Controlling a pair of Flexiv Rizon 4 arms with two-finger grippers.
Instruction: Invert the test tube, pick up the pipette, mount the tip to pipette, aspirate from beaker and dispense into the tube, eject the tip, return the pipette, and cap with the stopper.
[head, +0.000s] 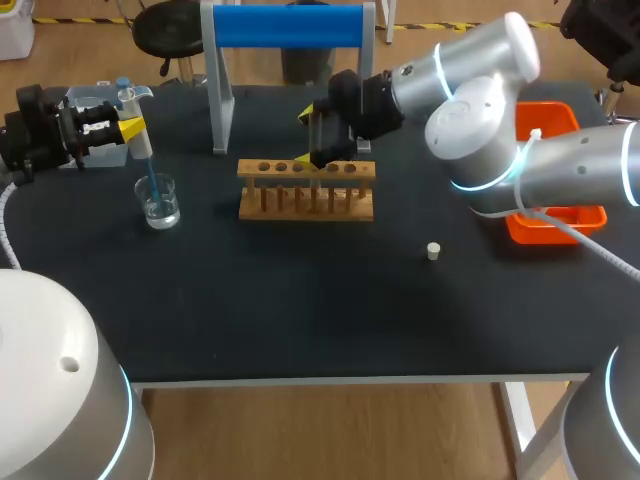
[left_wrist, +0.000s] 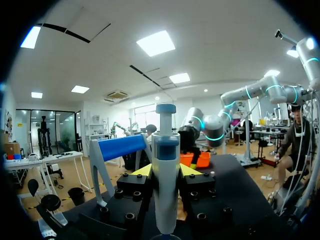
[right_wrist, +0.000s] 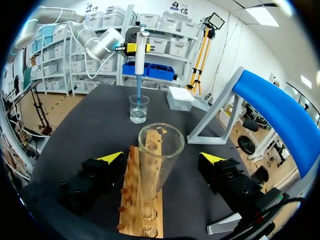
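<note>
Two grippers: left (left_wrist: 166, 171) on pipette (head: 143, 152), right (right_wrist: 161, 159) astride tube (right_wrist: 161, 142).

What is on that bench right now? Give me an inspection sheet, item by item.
Surface: black table.
Job's things: pipette with its blue tip down in the beaker; test tube upright, mouth up, in the wooden rack; stopper lying loose on the table.
Clutter: orange tray; blue-topped stand; white box.
Grippers: left gripper shut on the pipette; right gripper open, fingers either side of the test tube, not touching it.
Cables: white cable along the right arm.
Surroundings: storage shelves, black stool, a person.
</note>
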